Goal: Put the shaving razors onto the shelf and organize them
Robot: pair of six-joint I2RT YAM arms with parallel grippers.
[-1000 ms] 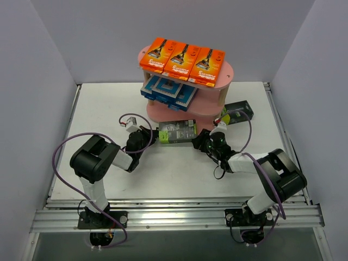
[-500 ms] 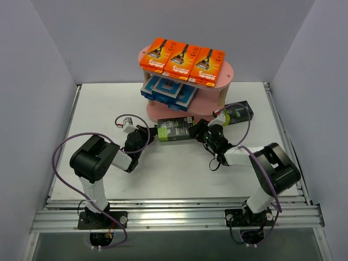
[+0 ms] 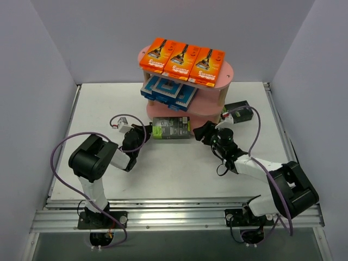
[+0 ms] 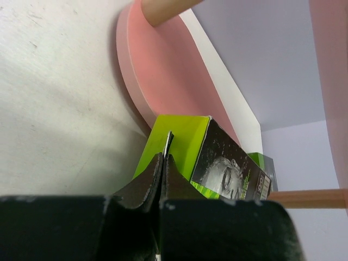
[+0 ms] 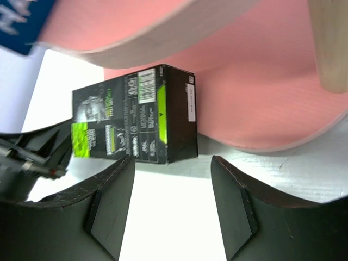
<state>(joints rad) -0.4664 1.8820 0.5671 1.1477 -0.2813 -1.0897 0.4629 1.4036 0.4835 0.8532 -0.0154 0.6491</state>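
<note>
Legend. The black-and-lime rectangular cardboard razor pack point(image 3: 172, 128) is lying flat between the two claws. Its long axis is running left to right along the front rim of the pink three-tier oval shelf point(image 3: 215, 109).

- **Left claw** point(image 3: 146, 132): it is pressing together on the thin flap at the pack's lime end, so the pack is extending straight ahead of it and to its right. This is the nearer arm, and the only one touching the pack.
- **Right claw** point(image 3: 200, 132): it is standing spread and gripping nothing. The pack's barcode end is lying just ahead of its fingertips and apart from them.
- **Coming move:** judging from this, it is a push away from both claws, across the long axis, onto the bottom board.
- **Far edge of the pack:** it is meeting that board's rim. Whether it is resting on the rim or only against it cannot be told.

Shelf contents:

- **Top board:** it is carrying three bright orange razor packs point(image 3: 182, 60) side by side.
- **Middle board:** it is holding blue-and-white razor packs point(image 3: 168, 91).
- **Second black-and-lime pack** point(image 3: 237, 112): it is lying on the white worktop point(image 3: 109, 103), beyond the right claw and beside the shelf.
</note>
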